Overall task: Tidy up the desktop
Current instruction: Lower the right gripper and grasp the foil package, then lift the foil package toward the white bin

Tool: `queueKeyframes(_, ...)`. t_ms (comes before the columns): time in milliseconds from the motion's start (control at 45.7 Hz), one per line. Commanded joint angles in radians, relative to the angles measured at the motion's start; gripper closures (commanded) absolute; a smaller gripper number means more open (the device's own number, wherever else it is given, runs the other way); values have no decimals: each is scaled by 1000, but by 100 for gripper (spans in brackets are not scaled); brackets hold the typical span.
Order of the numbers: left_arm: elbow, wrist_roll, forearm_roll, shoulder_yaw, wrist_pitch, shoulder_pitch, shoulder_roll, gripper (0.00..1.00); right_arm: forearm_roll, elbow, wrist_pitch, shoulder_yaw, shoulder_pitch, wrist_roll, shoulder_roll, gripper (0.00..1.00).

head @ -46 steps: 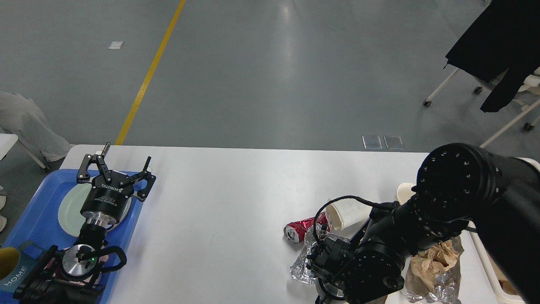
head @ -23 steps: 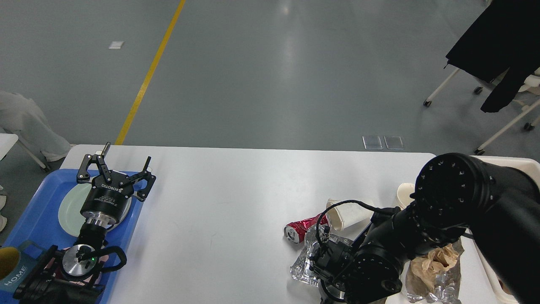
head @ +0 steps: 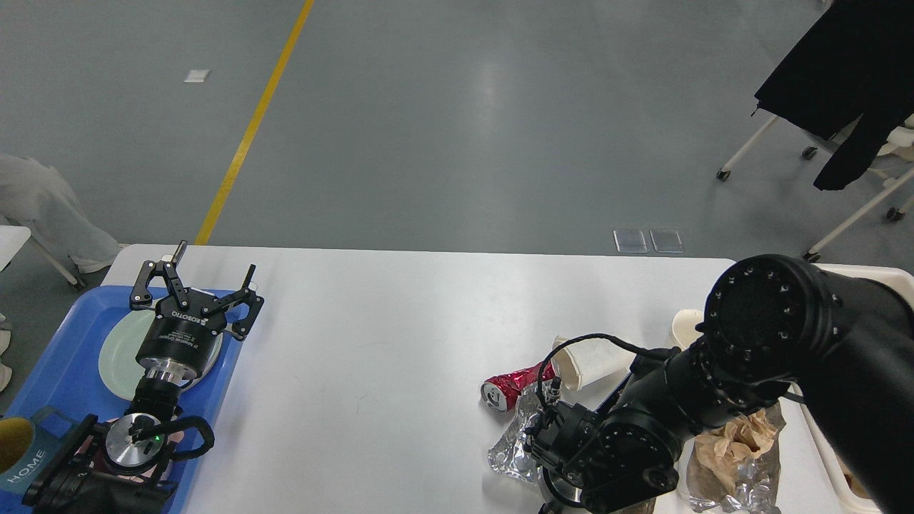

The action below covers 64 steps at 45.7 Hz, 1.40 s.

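The white desk (head: 371,343) fills the near half of the view. The left claw (head: 196,289) hangs spread open above a pale plate (head: 118,353) on the blue tray (head: 64,335) at left. At near right, the right claw (head: 546,439) sits dark among crumpled foil (head: 510,446) beside a red can (head: 507,385); whether it grips anything cannot be told.

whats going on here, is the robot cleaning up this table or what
A two-armed robot is tidying a white desktop. Its left gripper hangs open and empty over a pale green plate on a blue tray. The right arm bends low over a litter pile: a crushed red can, tipped paper cups, crumpled foil and brown paper. Its gripper is hidden behind the arm, so whether it holds anything cannot be told.
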Motion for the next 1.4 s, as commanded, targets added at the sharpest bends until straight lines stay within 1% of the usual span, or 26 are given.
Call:
queueKeyframes(0,0,0,0,0,0,0,0,3,34,6,7,4,15,0,-3,100)
queueKeyframes(197,0,0,0,0,0,0,0,3,261,106,8,15,170,3,-44,100)
queueKeyframes(350,0,0,0,0,0,0,0,3,401,184,20,13,320,3,-130,100)
queueKeyframes(569,0,0,0,0,0,0,0,3,528,297,154,12,565,3,-236,100)
queueKeyframes(722,0,0,0,0,2,0,0,3,645,359,192,1,743,1,-325,100)
queueKeyframes(766,0,0,0,0,2,0,0,3,672,367,220,-6,786,3,-350,100)
queueKeyframes(875,0,0,0,0,0,0,0,3,735,371,286,-74,903,11,-409,100)
queueKeyframes(985,0,0,0,0,2,0,0,3,778,371,303,-173,969,26,-426,100)
queueKeyframes(1029,0,0,0,0,2,0,0,3,780,371,303,-218,981,49,-426,100)
queueKeyframes(1072,0,0,0,0,2,0,0,3,780,370,303,-270,995,104,-426,100)
queueKeyframes(1182,0,0,0,0,2,0,0,3,766,357,303,-436,1009,314,-417,100)
queueKeyframes(1204,0,0,0,0,2,0,0,3,764,351,301,-460,1009,346,-417,100)
queueKeyframes(1247,0,0,0,0,0,0,0,3,761,333,294,-511,1007,394,-414,100)
queueKeyframes(1291,0,0,0,0,0,0,0,3,758,310,286,-551,998,405,-413,100)
queueKeyframes(1379,0,-2,0,0,2,0,0,3,757,249,281,-640,955,405,-420,100)
